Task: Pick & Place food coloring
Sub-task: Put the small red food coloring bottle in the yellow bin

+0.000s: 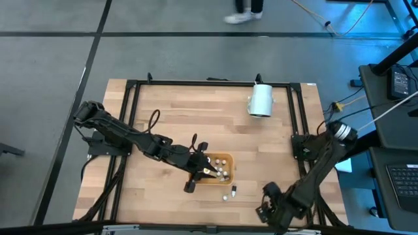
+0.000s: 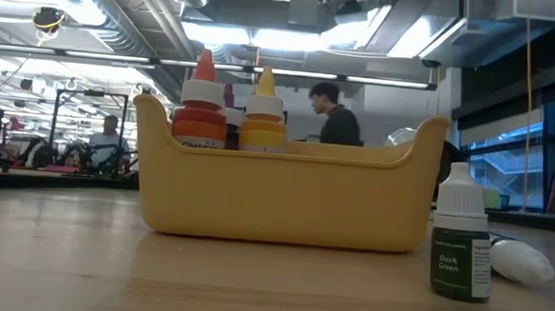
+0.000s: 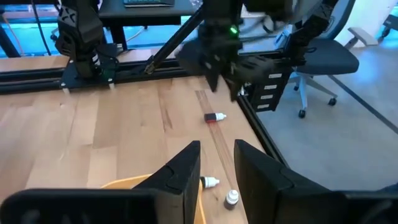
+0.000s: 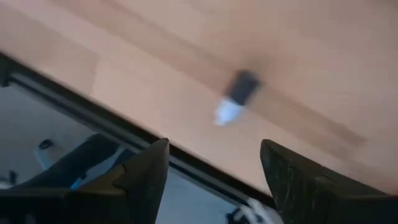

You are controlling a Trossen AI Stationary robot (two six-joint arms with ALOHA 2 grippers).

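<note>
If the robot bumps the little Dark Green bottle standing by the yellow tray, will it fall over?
Probably, yes. The Dark Green bottle stands tall and narrow on a small base, so a nudge near its white cap would likely tip it. It looks like light plastic, so it should slide easily too. Being round, it may roll once down, like the bottle lying beside it.

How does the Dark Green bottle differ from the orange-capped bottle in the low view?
The Dark Green bottle stands on the bare table, right of the yellow tray; the orange-capped bottle stands inside it. The former has a white cap and shows fully; the latter shows only above the tray wall. Both stand upright.
</note>
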